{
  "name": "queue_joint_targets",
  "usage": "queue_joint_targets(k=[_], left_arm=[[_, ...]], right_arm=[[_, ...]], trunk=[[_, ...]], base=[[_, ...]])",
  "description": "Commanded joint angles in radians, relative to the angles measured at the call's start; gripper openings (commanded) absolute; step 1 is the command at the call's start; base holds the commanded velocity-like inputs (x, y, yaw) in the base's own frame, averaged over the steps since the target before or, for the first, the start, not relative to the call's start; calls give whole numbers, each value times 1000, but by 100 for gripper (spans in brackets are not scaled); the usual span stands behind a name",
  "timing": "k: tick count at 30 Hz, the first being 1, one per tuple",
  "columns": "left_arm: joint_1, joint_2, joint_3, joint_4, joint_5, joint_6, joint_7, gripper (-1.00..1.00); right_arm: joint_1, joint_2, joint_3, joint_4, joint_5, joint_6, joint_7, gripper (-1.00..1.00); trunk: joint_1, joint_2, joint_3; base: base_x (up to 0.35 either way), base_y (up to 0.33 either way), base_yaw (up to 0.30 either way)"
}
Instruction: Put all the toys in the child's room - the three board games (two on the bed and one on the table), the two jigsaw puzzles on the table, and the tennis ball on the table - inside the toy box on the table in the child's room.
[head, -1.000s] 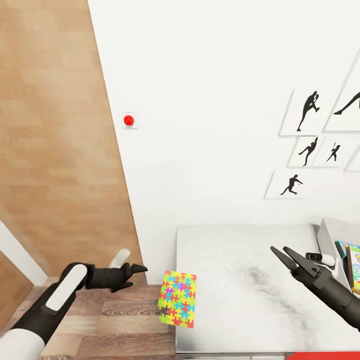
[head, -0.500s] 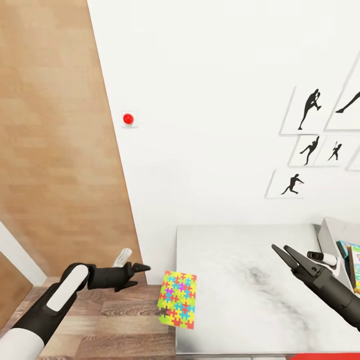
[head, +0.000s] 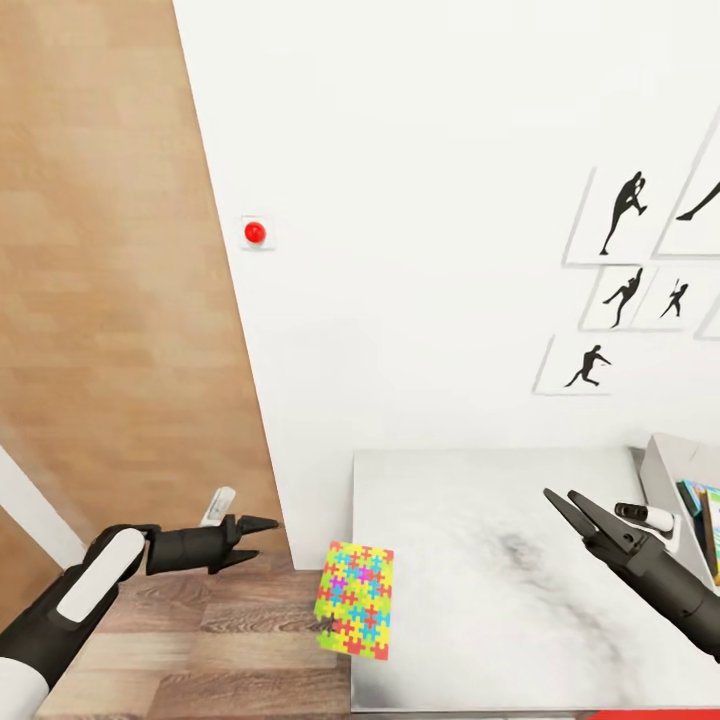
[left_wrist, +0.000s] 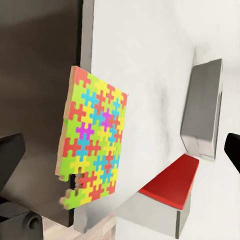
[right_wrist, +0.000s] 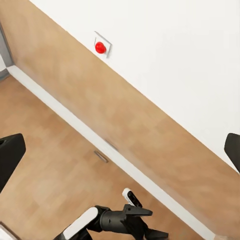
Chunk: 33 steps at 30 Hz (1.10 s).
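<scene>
A jigsaw puzzle (head: 355, 599) of bright red, yellow, green and blue pieces lies half on the left end of the table (head: 490, 560), with its outer part sticking out past the table's edge over the wood floor (head: 200, 640). The left gripper (head: 258, 528) hangs off the table's end above that floor, near the puzzle but apart from it, its fingers spread and holding nothing, tips pointing toward the table. In the left wrist view the puzzle (left_wrist: 92, 137) sits ahead of the gripper with one loose-looking corner piece at its overhanging edge, and the table top (left_wrist: 150, 65) stretches beyond it. The right gripper (head: 570, 505) hovers over the middle of the table, well apart from the puzzle, its two fingers parted and empty. At the table's right end stands the grey toy box (head: 668, 478) with colourful game boxes (head: 705, 510) inside. Above the table, black silhouette pictures (head: 620, 215) hang on the white wall, and a red button (head: 255, 232) sits on the wall well to the left of the table.
</scene>
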<state>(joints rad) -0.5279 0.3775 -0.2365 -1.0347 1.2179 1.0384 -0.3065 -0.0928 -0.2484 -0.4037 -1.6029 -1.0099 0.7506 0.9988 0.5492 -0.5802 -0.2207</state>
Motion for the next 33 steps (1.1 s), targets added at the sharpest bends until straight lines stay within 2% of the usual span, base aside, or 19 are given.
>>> queue_joint_targets(k=[1, 9, 15, 18, 20, 23, 28, 33], left_arm=[[-1, 5, 1, 3, -8, 0, -13, 100], [-1, 13, 5, 8, -8, -1, -34, 100], [-1, 12, 5, 8, -8, -1, -39, 100], [-1, 12, 4, 8, -8, -1, -40, 100], [-1, 10, 3, 8, -8, -1, -40, 100], [-1, 7, 2, 8, -8, -1, -40, 100], [-1, 7, 1, 8, -8, -1, -40, 100], [-1, 7, 0, 8, -8, -1, -41, 100]], right_arm=[[-1, 0, 0, 0, -4, 6, 1, 100], [-1, 22, -3, -1, -4, 6, 1, 100], [-1, 22, -2, -2, -6, 33, 6, 100], [-1, 21, -7, -2, -7, 122, 9, 100], [-1, 25, -13, -2, -7, 208, 10, 100], [-1, 27, -22, -2, -7, 264, 10, 100], [-1, 28, -29, -2, -8, 279, 12, 100], [-1, 29, -41, -2, -10, 256, 13, 100]], trunk=[[4, -9, -5], [35, -65, -30], [58, -107, -49], [69, -128, -58], [77, -142, -64], [89, -163, -74], [108, -198, -89], [127, -233, -105]], base=[[0, 0, 0], [0, 0, 0], [0, 0, 0], [0, 0, 0], [0, 0, 0], [0, 0, 0], [0, 0, 0], [0, 0, 0]])
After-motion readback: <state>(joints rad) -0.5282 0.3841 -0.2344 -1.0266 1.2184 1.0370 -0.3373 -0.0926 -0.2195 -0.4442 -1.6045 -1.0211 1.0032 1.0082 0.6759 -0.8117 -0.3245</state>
